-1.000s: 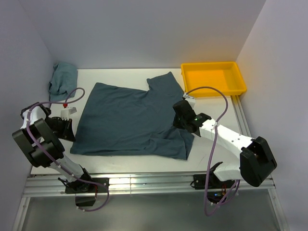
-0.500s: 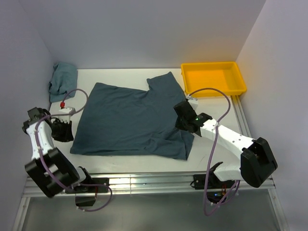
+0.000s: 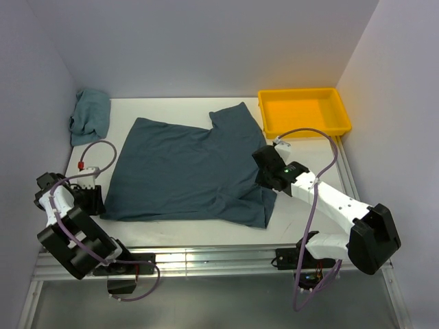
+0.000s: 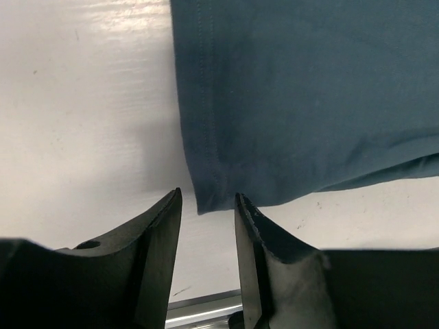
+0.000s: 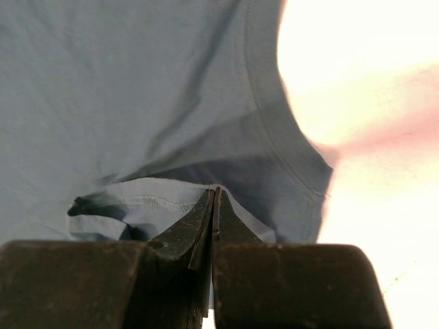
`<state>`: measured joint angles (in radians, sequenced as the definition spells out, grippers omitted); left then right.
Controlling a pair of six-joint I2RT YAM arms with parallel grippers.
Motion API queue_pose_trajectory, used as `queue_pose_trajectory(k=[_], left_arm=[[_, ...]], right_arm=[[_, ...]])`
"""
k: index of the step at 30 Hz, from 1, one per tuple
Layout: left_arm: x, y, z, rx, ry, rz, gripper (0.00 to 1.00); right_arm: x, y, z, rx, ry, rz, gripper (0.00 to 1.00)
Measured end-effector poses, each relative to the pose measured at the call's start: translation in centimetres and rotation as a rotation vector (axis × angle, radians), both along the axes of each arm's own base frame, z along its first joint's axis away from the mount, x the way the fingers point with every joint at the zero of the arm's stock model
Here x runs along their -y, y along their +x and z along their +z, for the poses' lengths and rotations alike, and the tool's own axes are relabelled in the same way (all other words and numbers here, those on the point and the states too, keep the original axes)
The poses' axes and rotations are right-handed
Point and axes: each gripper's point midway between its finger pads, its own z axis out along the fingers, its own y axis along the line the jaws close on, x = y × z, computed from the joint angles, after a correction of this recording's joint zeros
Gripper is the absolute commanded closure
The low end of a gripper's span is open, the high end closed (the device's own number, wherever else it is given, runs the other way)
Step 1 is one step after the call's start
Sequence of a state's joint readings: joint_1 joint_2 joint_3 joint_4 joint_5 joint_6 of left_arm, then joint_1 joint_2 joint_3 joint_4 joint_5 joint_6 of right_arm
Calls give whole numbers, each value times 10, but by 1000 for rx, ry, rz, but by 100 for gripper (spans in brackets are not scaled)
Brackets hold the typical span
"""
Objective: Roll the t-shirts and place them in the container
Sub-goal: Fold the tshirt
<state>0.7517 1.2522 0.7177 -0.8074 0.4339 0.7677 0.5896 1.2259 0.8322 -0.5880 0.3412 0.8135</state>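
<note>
While the slate t-shirt (image 3: 185, 171) lies spread on the tabletop (image 3: 171, 110), the left pincer (image 4: 208, 197) sits low, fingers apart, lined up on its near-left hem corner, likely for a grab. The right pincer (image 5: 213, 193), pressed together, grips a raised fold of the rumpled right sleeve.
</note>
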Motion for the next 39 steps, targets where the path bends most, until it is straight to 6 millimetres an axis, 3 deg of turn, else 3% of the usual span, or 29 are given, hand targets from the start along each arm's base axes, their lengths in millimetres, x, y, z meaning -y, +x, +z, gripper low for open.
queue_pose_trajectory(k=[14,17,20,21,23,34,39], left_arm=[[10,-11,-16,-29,-89,-3,61],[10,-11,-17,-29,-91,-3,69],[10,-11,-17,-28,-92,-4,84],[10,-11,-17,-29,-92,-4,95],[11,-11,-16,-27,-98,-5,100],[-6,18,34,78,-57,-16,100],[-10,31,42,85,-103,-18,100]], right_arm=[[2,2,3,-15,-23,-4,100],[2,2,3,-16,-23,-4,100],[2,2,3,-16,-23,-4,100],[2,2,3,-15,-23,-4,100],[2,2,3,-15,-24,-5,100],[12,10,23,28,-34,-36,100],[24,15,28,43,-29,-73,100]])
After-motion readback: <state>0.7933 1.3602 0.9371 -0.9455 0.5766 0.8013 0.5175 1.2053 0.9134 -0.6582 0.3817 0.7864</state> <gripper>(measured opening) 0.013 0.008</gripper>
